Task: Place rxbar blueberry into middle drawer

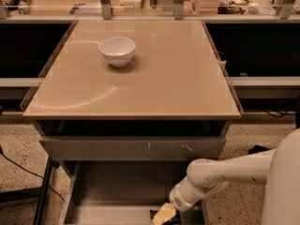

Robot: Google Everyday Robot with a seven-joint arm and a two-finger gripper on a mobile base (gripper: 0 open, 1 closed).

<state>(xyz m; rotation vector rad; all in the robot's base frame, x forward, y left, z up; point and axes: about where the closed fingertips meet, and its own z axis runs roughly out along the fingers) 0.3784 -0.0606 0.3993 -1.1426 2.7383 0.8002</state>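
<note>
The gripper (164,214) sits low at the near right of the middle drawer (117,184) to deposit the rxbar blueberry (154,214); its grasp state cannot be told.

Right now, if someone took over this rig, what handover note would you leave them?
Claw: low inside the open drawer, near its front right, at the bottom edge of the view.
Bar: a dark sliver shows at the claw's tip, down at the drawer floor. Whether it is held or let go cannot be told.
Done: drawer is open and the bar is inside it.
Left: confirm the bar lies free on the floor, then lift the arm out.
Bowl sits on the table, not part of the job.
</note>
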